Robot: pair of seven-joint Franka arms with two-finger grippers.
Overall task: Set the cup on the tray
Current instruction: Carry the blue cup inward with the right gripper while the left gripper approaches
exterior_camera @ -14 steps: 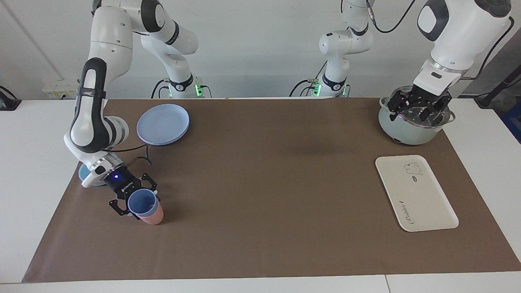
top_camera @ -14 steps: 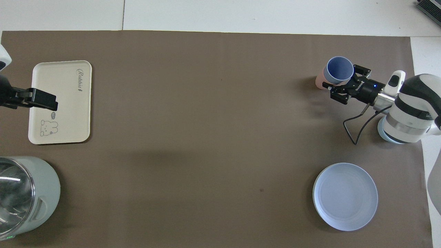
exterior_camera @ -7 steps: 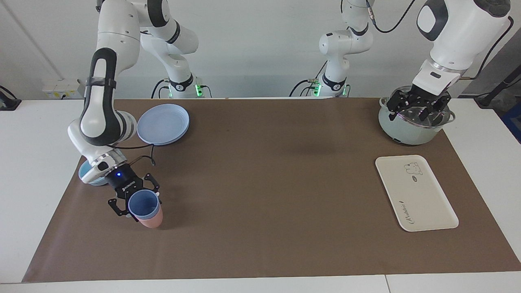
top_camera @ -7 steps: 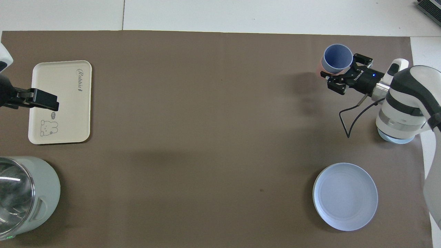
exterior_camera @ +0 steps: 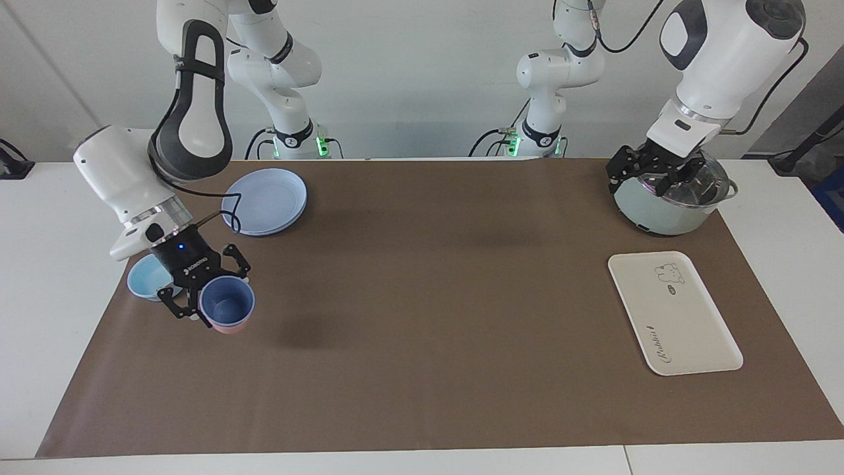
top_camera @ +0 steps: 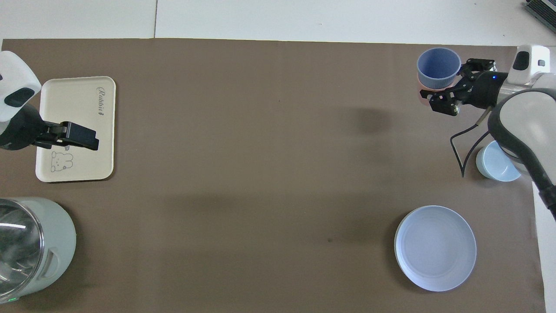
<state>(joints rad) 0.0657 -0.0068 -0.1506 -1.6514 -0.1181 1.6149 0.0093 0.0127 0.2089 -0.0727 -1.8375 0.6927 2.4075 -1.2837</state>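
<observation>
The periwinkle-blue cup (exterior_camera: 226,303) (top_camera: 438,67) sits nested in a pink cup (exterior_camera: 229,328) (top_camera: 422,90). My right gripper (exterior_camera: 211,300) (top_camera: 451,82) is shut around the cups' sides and holds both cups in the air, tilted, over the mat at the right arm's end. Their shadow falls on the mat below. The cream-white tray (exterior_camera: 672,310) (top_camera: 78,113) lies flat at the left arm's end. My left gripper (exterior_camera: 649,175) (top_camera: 82,141) hangs open and empty in the air by the pot and the tray.
A light-blue bowl (exterior_camera: 146,280) (top_camera: 495,165) sits on the mat under the right arm. A round blue-lilac plate (exterior_camera: 265,200) (top_camera: 435,248) lies nearer to the robots. A pale green pot (exterior_camera: 666,204) (top_camera: 30,248) with a glass lid stands at the left arm's end.
My right gripper has lifted the blue cup off the mat, and the pink cup came up with it. The left gripper has shifted a little toward the table's middle.
</observation>
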